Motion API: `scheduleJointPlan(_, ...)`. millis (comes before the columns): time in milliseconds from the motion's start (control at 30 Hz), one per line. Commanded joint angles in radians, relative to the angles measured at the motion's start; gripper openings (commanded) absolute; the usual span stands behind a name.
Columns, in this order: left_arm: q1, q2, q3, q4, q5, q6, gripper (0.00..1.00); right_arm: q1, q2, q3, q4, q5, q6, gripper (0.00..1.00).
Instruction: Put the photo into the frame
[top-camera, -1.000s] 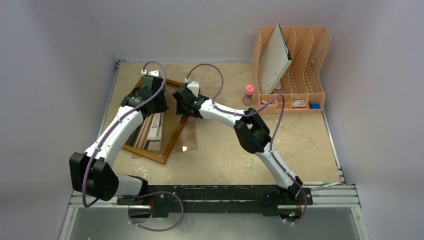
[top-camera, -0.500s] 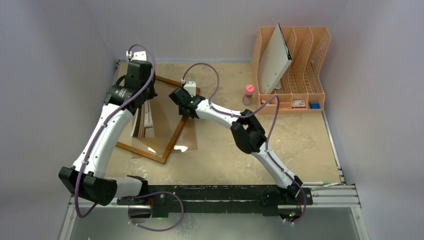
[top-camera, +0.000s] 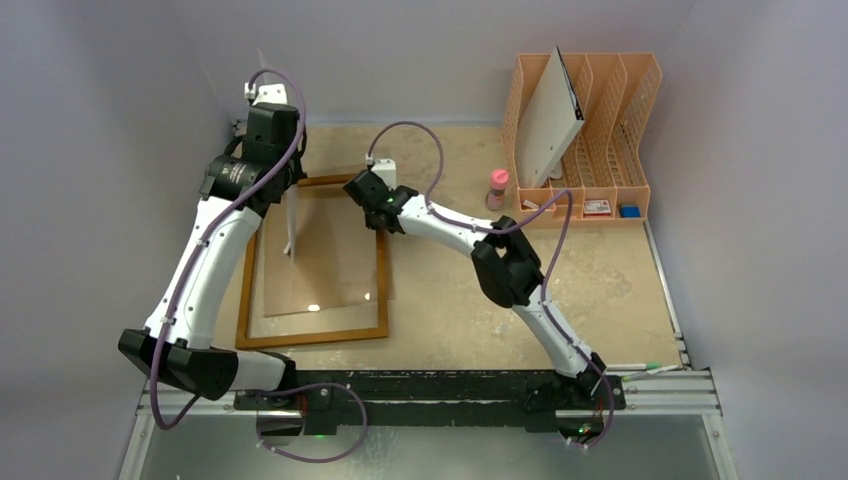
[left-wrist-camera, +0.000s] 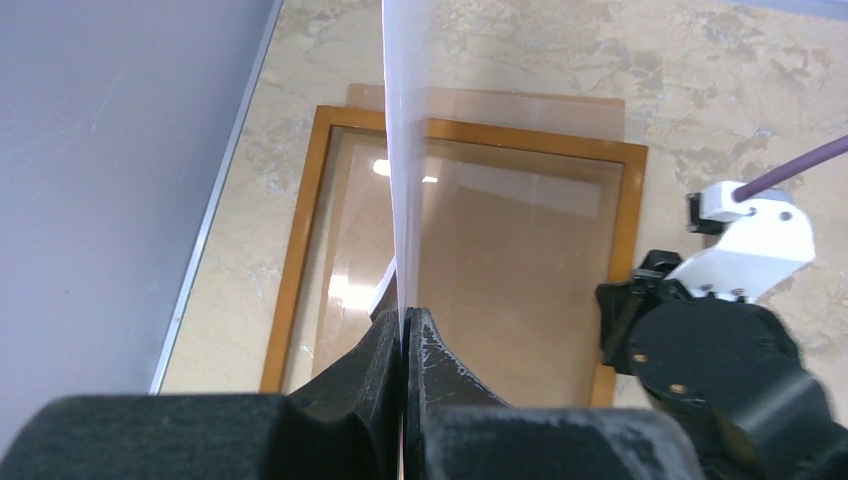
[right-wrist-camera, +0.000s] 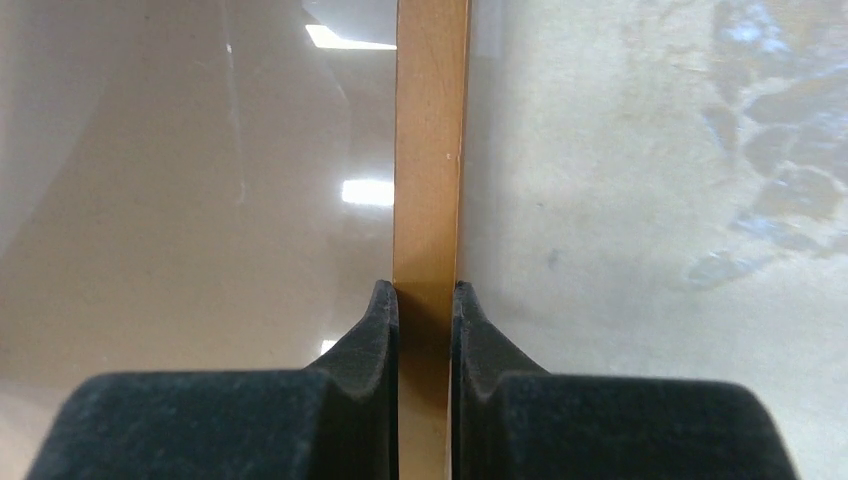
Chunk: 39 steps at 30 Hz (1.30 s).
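On the left half of the table (top-camera: 560, 290), the frame (top-camera: 312, 338) lies flat empty, over a loose clear sheet. Its right rail is pinched near the far corner by the right gripper (right-wrist-camera: 425, 305), whose jaws are closed snugly on the wood (probably to stop it sliding). Over the frame's left part the photo (left-wrist-camera: 400, 150) hangs upright and edge-on, with the left gripper (left-wrist-camera: 403, 335) clamped tight on its top edge, seemingly to lift it clear of the frame.
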Motion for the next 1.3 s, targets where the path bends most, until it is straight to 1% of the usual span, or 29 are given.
scheduleJointPlan(0,0.003,0.010,0.027,-0.018,-0.021,0.021,0.00,-0.048,-0.174,-0.072,0.053,-0.059,0.017,0.00)
scheduleJointPlan(133,0.006,0.019,0.030,-0.022,-0.019,0.021,0.00,-0.086,-0.241,-0.172,0.116,-0.102,0.011,0.00)
scheduleJointPlan(267,0.008,0.028,0.060,-0.047,-0.029,0.027,0.00,-0.126,-0.295,-0.239,0.157,-0.112,-0.007,0.00)
scheduleJointPlan(367,0.008,0.024,0.110,-0.070,-0.020,0.032,0.00,-0.147,-0.307,-0.271,0.172,-0.084,-0.046,0.00)
scheduleJointPlan(467,0.008,0.013,0.182,-0.089,0.008,0.037,0.00,-0.155,-0.293,-0.273,0.170,-0.038,-0.093,0.00)
scheduleJointPlan(533,0.008,0.008,0.231,-0.105,-0.003,0.044,0.00,-0.158,-0.281,-0.270,0.165,-0.016,-0.111,0.00)
scheduleJointPlan(600,0.008,0.004,0.270,-0.124,-0.046,0.057,0.00,-0.165,-0.272,-0.268,0.159,-0.002,-0.119,0.00)
scheduleJointPlan(733,0.008,-0.001,0.295,-0.174,-0.206,0.077,0.00,-0.178,-0.275,-0.269,0.154,0.022,-0.140,0.00)
scheduleJointPlan(933,0.009,-0.020,0.295,-0.219,-0.395,0.077,0.00,-0.198,-0.298,-0.268,0.143,0.058,-0.174,0.00)
scheduleJointPlan(1033,0.008,-0.021,0.287,-0.226,-0.467,0.088,0.00,-0.208,-0.320,-0.284,0.146,0.059,-0.185,0.00)
scheduleJointPlan(1100,0.008,-0.018,0.266,-0.221,-0.495,0.100,0.00,-0.211,-0.338,-0.294,0.148,0.056,-0.190,0.00)
scheduleJointPlan(1167,0.008,-0.011,0.232,-0.209,-0.493,0.110,0.00,-0.215,-0.361,-0.310,0.158,0.049,-0.194,0.00)
scheduleJointPlan(1267,0.008,0.018,0.162,-0.186,-0.418,0.117,0.00,-0.225,-0.395,-0.340,0.174,0.029,-0.194,0.00)
